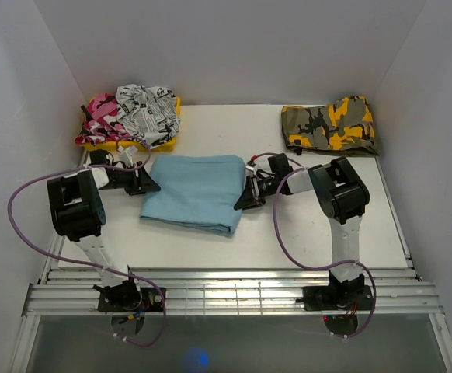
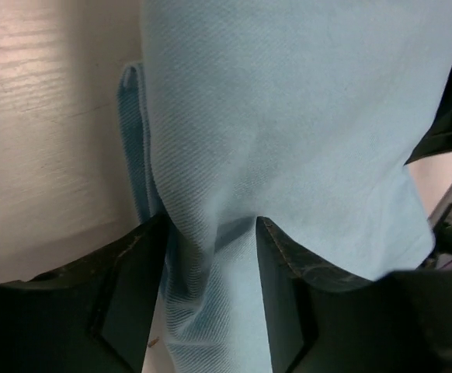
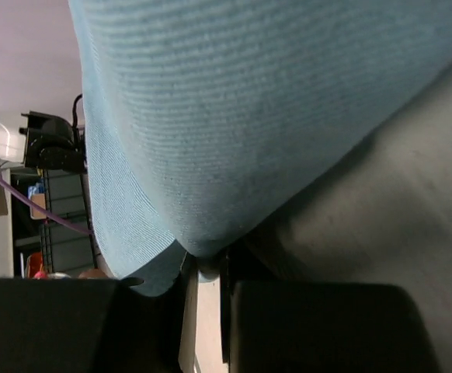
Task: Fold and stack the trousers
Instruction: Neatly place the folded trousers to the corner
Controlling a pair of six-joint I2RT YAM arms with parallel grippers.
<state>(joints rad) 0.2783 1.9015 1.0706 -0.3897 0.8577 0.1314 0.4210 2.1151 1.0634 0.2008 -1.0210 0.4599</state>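
Observation:
The light-blue trousers (image 1: pixel 191 193) lie folded into a rough rectangle at the middle of the table. My left gripper (image 1: pixel 144 183) is at their left edge. In the left wrist view its jaws (image 2: pixel 210 227) stand parted, with a loose ridge of the trousers (image 2: pixel 288 116) running between the fingers and a sliver of table showing beside it. My right gripper (image 1: pixel 245 199) is at the right edge. In the right wrist view its fingers (image 3: pixel 206 263) are closed to a narrow slit on a pinch of the trousers' (image 3: pixel 249 116) edge, which drapes over them.
A yellow tray (image 1: pixel 166 140) at the back left holds pink camouflage cloth (image 1: pixel 100 116) and white printed cloth (image 1: pixel 148 109). A folded yellow-and-olive camouflage garment (image 1: pixel 331 126) lies at the back right. White walls enclose the table (image 1: pixel 210 249) on three sides.

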